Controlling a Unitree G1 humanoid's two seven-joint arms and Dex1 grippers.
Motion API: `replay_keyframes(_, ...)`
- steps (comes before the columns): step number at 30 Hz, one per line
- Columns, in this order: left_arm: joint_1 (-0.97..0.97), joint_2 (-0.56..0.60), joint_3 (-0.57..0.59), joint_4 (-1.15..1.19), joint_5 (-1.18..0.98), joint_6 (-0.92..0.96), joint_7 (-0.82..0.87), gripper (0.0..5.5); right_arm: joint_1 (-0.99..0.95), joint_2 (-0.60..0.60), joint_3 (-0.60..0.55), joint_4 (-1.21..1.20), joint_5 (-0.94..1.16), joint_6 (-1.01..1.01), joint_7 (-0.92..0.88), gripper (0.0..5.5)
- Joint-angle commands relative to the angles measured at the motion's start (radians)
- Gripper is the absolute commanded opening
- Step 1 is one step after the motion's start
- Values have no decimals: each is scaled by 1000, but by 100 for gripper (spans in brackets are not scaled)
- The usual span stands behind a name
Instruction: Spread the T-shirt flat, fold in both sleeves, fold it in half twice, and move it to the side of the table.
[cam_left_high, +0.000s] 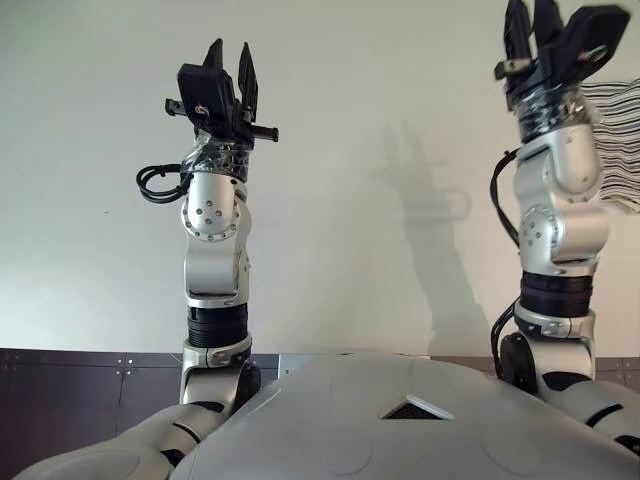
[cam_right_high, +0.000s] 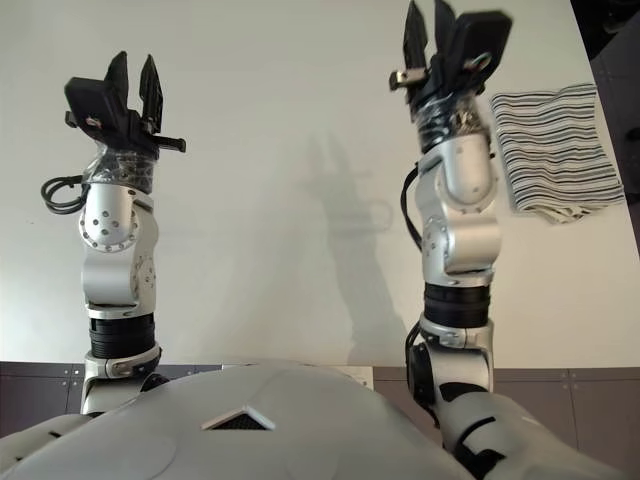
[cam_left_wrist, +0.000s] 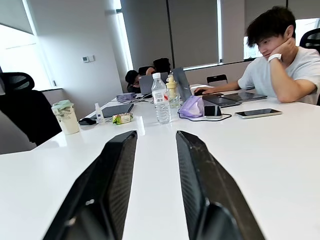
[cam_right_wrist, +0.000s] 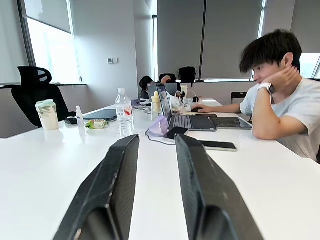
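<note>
1. Both hands, left (cam_left_high: 231, 58) and right (cam_right_high: 427, 25), hang raised, fingers apart, holding nothing.
2. Striped T-shirt (cam_right_high: 555, 150) lies folded near the table's (cam_right_high: 280, 130) right edge, beyond my right arm.
3. I judge the task done, so I should lift away without brushing it.

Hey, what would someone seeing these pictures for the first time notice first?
Two arms stand raised over the white table, with the left gripper and the right gripper both open and empty. The striped T-shirt lies folded near the table's right edge, just beside the right arm.
</note>
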Motion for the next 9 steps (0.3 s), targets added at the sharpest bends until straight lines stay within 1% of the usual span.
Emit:
replay_keyframes(1,12,-27,-16,105,29,-59,39,144,61,47,49,79,-85,-88,-21,132)
replay_keyframes(4,17,-37,-17,206,51,-137,69,144,81,65,45,183,-135,-167,-36,132)
replay_keyframes(9,-2,-46,-7,310,55,-218,91,144,51,79,-2,305,-156,-244,-60,132)
